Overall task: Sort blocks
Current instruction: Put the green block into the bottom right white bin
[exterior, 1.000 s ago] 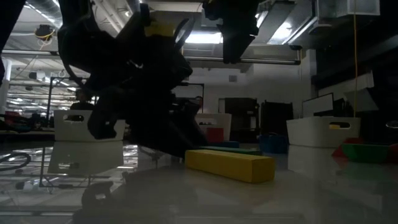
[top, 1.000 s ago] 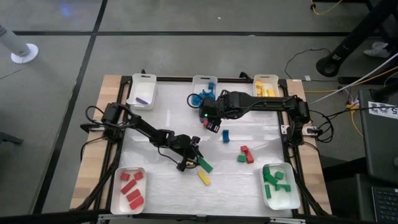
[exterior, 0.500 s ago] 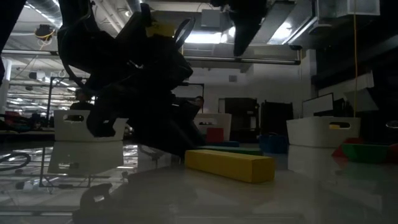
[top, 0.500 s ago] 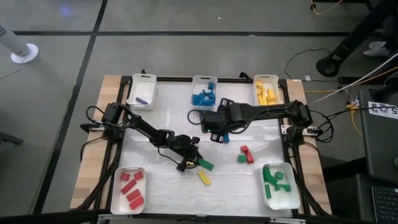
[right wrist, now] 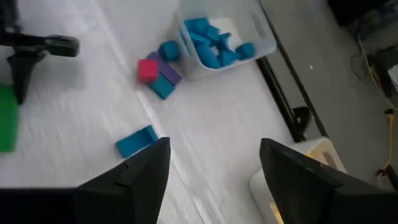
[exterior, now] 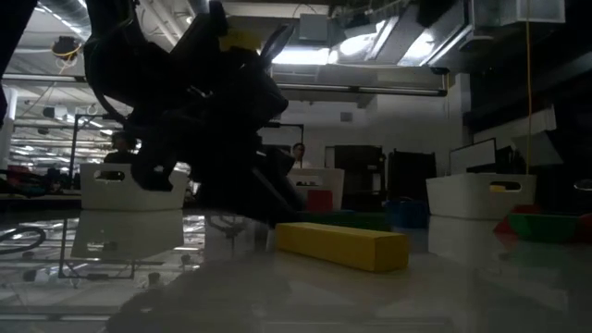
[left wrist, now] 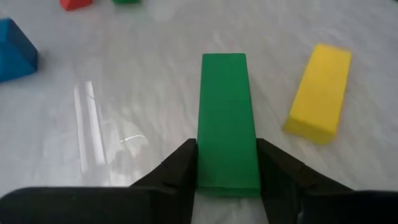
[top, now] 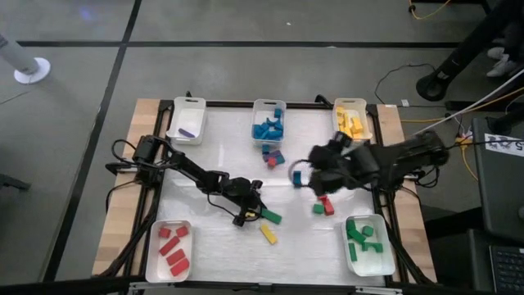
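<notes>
A green bar [left wrist: 227, 118] lies on the white table near its middle, and my left gripper [top: 248, 215] is shut on its end. A yellow bar [top: 268, 234] lies just beside it, toward the near edge, and fills the front of the low view [exterior: 340, 245]. My right gripper [top: 315, 176] hangs open and empty above the table's right half, its fingers [right wrist: 143, 171] apart in the right wrist view. A blue block [top: 297, 178] lies next to it. Two red blocks [top: 326, 202] and a green block [top: 318, 209] lie toward the near right. My left gripper pinches the green bar's two long sides at the end nearest the wrist [left wrist: 227, 177] between its two fingers [left wrist: 180, 168]. The fingers slant down from the table's left and lie along the bar. The bar rests flat on the table.
White trays stand along the edges: one with a purple block [top: 187, 120], one with blue blocks [top: 268, 123], one with yellow [top: 350, 121], one with red [top: 169, 250] and one with green [top: 365, 244]. Blue, red and purple blocks [top: 273, 156] lie by the blue tray.
My right gripper has swung away from the blue tray toward the table's right edge and risen, still open. My left gripper has stayed in place and closed in on the green bar's end, which has stayed flat on the table.
</notes>
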Robot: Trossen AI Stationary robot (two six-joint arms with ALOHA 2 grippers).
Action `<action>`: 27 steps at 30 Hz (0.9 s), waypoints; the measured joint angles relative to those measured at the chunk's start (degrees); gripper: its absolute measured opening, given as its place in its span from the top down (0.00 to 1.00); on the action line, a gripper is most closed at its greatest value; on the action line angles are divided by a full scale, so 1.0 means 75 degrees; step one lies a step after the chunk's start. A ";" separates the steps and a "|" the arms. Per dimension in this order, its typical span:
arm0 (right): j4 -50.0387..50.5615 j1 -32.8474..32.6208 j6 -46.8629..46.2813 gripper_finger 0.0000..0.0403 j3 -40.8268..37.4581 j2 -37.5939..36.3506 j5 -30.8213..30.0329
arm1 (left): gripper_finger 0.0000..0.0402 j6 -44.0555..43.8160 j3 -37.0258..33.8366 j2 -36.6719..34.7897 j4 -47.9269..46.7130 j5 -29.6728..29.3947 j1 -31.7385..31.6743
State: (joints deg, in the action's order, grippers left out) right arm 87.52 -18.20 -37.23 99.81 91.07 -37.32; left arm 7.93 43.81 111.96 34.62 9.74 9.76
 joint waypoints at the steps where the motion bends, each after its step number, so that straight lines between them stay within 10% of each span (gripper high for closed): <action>1: -0.0083 -0.0126 -0.0345 0.38 -0.0427 -0.0322 -0.0157 | 0.70 -0.0037 0.0003 -0.0045 0.0030 0.0000 0.0000; 9: -0.3751 -0.0749 -0.2168 0.38 -0.4978 -0.2871 -0.0745 | 0.70 -0.0521 0.0047 -0.0157 0.0313 0.0000 0.0000; 18: -1.2644 -0.0725 0.1050 0.38 -0.8336 -0.3194 0.2137 | 0.70 -0.1117 0.0448 -0.0162 0.0354 0.0003 0.0000; 27: -1.3256 -0.0728 0.0430 0.38 -0.8575 -0.2530 0.2764 | 0.70 -0.0988 0.0999 -0.0250 0.0321 -0.0081 0.0000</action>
State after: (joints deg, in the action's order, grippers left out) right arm -11.90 -23.66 -34.01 35.50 72.09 -16.59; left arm 0.52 51.30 110.08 37.03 9.13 9.76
